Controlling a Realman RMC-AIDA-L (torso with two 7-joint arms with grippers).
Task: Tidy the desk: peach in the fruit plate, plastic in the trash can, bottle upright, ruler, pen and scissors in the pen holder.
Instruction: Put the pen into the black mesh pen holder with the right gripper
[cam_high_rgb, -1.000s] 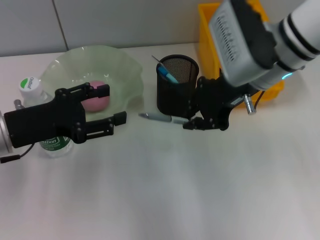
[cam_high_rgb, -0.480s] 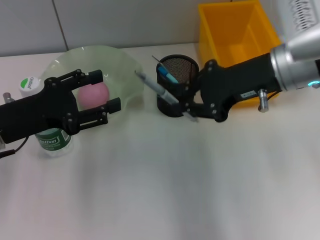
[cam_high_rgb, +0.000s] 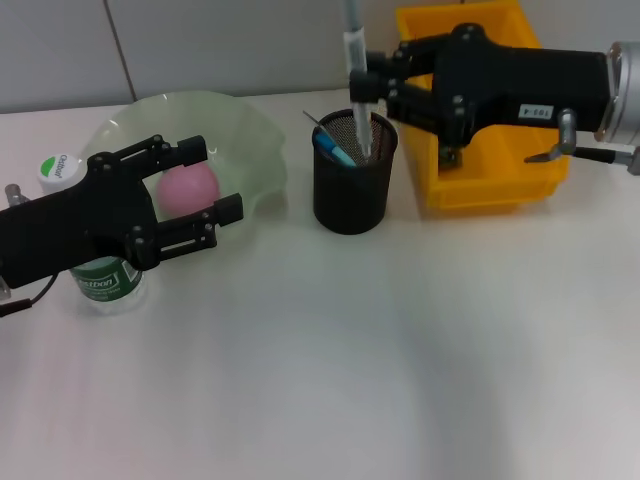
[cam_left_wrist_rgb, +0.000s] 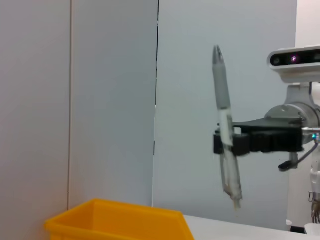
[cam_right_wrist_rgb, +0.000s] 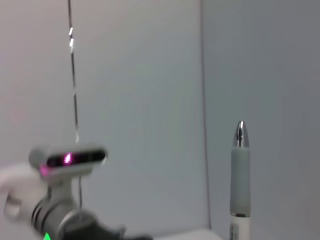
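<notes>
While its lower end hangs in the air above the black mesh pen holder (cam_high_rgb: 355, 172), the pen (cam_high_rgb: 356, 75) is held almost upright, pinched by the right gripper (cam_high_rgb: 372, 82) above the holder. A blue item already stands inside. The yellow bin (cam_high_rgb: 480, 160) sits right behind. The left gripper (cam_high_rgb: 205, 185) is kept spread beside the peach (cam_high_rgb: 186, 188) in the green plate (cam_high_rgb: 240, 130), over the upright bottle (cam_high_rgb: 100, 280).

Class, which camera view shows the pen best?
The left wrist view: the pen shows almost whole, upright, clamped in the right hand. The head view shows it foreshortened above the pen holder; the right wrist view shows only one end.
</notes>
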